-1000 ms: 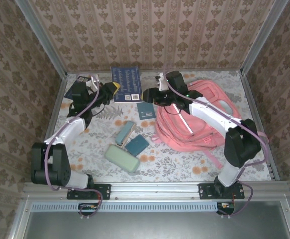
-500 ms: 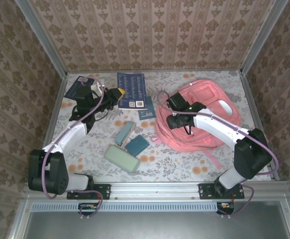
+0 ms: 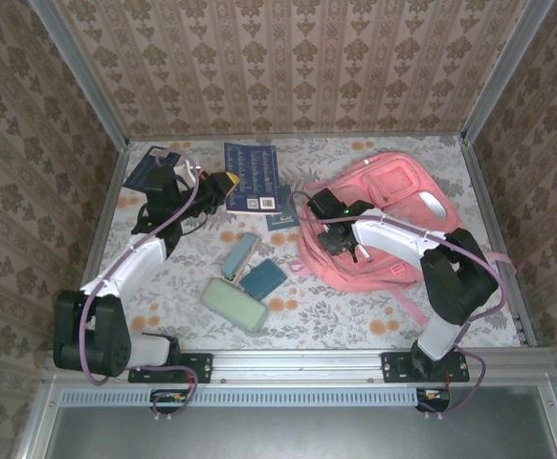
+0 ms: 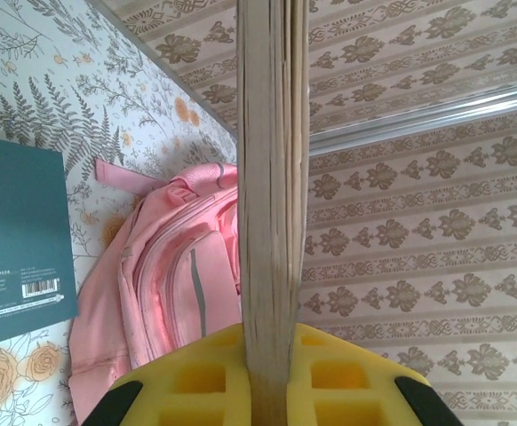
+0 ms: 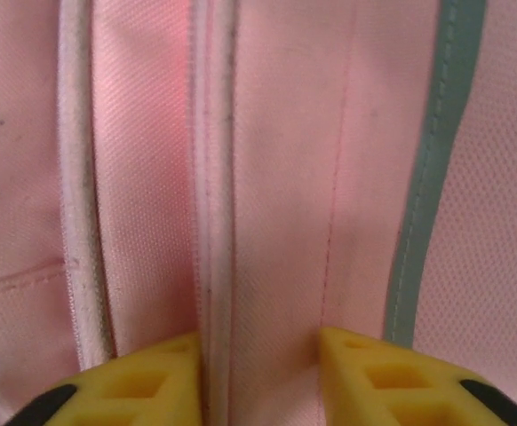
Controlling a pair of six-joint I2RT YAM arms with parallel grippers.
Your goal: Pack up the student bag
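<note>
The student bag (image 3: 393,225), a big pink backpack, lies flat at the right of the table; it also shows in the left wrist view (image 4: 174,293). My right gripper (image 3: 339,239) is down on its left side. Its yellow pads (image 5: 152,382) are closing on a fold of pink fabric (image 5: 272,222) beside a white-piped seam. My left gripper (image 3: 223,182) is shut on the edge of a dark blue book (image 3: 251,175) near the back wall. The page stack (image 4: 273,195) stands upright between its yellow pads (image 4: 192,377).
A small teal notebook (image 3: 280,216) lies just left of the bag. A pale green pencil case (image 3: 233,304) and two teal items (image 3: 252,266) lie mid-table. Another dark book (image 3: 144,167) sits behind the left arm. Metal rails and patterned walls close in the table.
My right gripper left the book at the back, swung down onto the bag's left side, and its jaws narrowed onto the fabric. The left gripper kept hold of the book, shifting slightly.
</note>
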